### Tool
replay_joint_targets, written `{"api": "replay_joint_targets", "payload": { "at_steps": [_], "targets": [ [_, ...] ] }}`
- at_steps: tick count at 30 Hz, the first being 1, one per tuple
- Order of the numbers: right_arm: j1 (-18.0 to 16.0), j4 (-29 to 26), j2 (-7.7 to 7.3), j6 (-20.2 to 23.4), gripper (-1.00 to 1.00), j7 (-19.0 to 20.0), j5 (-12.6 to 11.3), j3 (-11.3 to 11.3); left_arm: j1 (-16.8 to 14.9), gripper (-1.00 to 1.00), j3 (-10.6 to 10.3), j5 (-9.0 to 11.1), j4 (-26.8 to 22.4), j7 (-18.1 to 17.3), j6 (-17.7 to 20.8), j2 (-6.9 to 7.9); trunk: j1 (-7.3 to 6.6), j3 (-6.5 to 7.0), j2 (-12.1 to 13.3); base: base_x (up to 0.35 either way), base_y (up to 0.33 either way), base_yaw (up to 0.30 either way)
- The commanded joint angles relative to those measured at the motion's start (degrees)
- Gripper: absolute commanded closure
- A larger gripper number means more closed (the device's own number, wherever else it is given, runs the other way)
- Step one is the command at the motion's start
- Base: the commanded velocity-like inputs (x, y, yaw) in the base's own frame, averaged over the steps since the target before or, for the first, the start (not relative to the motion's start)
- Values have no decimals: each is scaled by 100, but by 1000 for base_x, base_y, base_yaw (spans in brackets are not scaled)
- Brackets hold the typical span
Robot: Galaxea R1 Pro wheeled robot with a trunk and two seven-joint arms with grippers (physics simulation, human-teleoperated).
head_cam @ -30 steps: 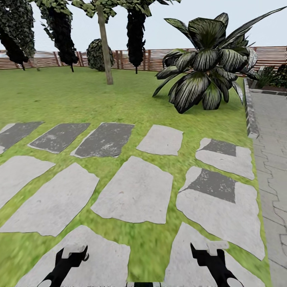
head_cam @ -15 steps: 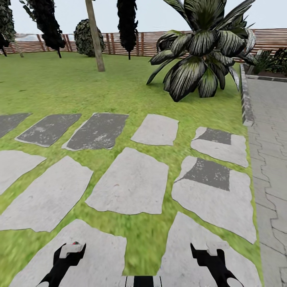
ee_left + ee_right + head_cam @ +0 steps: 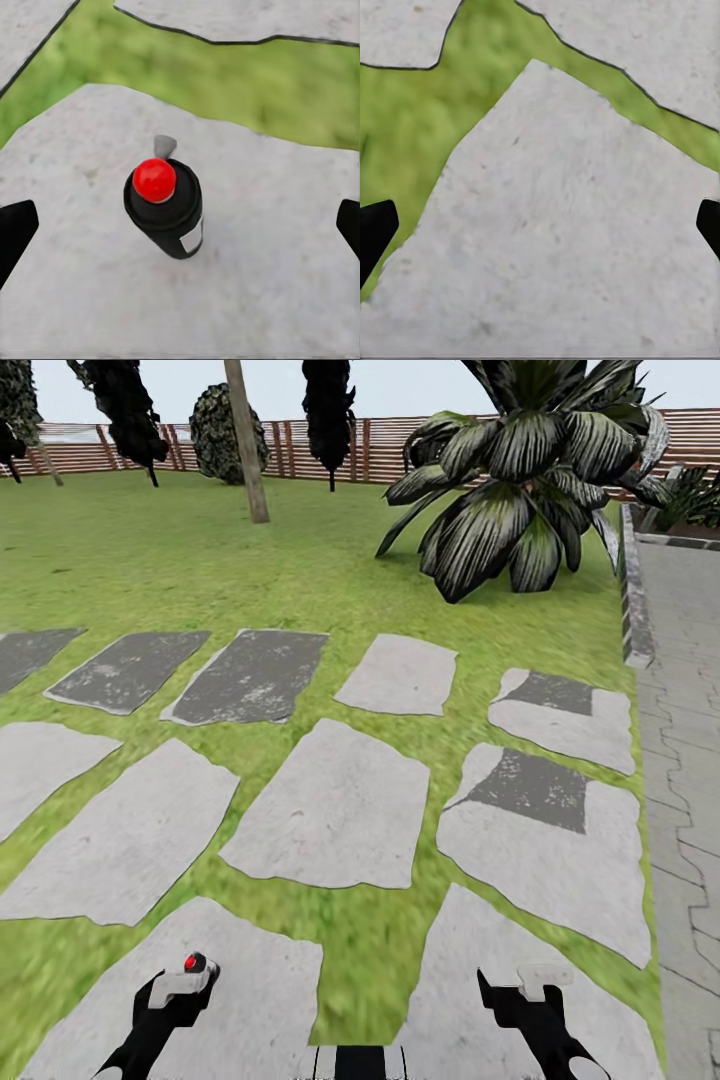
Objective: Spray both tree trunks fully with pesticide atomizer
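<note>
The garden lawn (image 3: 180, 560) runs back to a slatted wooden fence (image 3: 380, 450). One bare, pale tree trunk (image 3: 246, 440) stands well off at the far left-centre, with dark cypresses (image 3: 330, 410) beside it and a broad-leaved palm (image 3: 530, 490) to the right. I cannot confirm a second suitable trunk from here. Grey stepping stones (image 3: 335, 810) cross the grass between me and that tree, and a paved path (image 3: 690, 760) lies along the right edge.

My left gripper (image 3: 180, 232) hangs above a stone slab (image 3: 285, 247) with its fingers spread wide, one dark tip at each edge of the left wrist view. The spray can (image 3: 166, 206), black with a red cap (image 3: 154, 180), stands upright on that slab between the fingers and apart from both. In the head view only the red cap (image 3: 193, 963) peeks past the left gripper (image 3: 178, 990). My right gripper (image 3: 540, 225) is likewise spread and empty, over bare stone.

Risks, in my judgement:
- The can is narrow and upright; if I descend off-centre, one finger could clip it and tip it over.
- Closing high on the rounded cap may let it slip, or press the cap and fire the spray early.
- Closing across the small grey nozzle (image 3: 164, 145) could leave it pointing wrongly for the trunk.
- The uneven stone-and-grass ground could jolt a weak hold on the way to the tree.
</note>
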Motion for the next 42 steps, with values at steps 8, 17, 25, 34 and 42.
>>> {"api": "replay_joint_targets", "payload": {
  "at_steps": [8, 17, 25, 34, 42],
  "targets": [
    [-1, -9, 1, 32, -100, -2, 4, 1, -3, -100, 243, -10, -3, -57, -18, -5, 19, -247, -13, 0, 0, 0],
    [-1, -9, -1, 26, -100, -2, 4, 1, -3, -100, 318, -15, -3, -58, -96, -11, 42, -526, -25, 0, 0, 0],
    [-1, -9, -1, 24, -100, -2, 4, -8, -3, -100, 320, -22, -1, -66, -97, -13, 42, -597, -25, 0, 0, -54],
    [-1, -17, -1, 25, -100, 4, 9, -2, -3, -100, 323, -17, -1, -58, -92, -13, 42, -615, -25, 99, 20, -36],
    [-1, -20, -1, 35, -100, 7, 12, -7, -3, -100, 321, -15, 2, -58, -92, -13, 42, -615, -25, 72, 20, -1]
  ]
}}
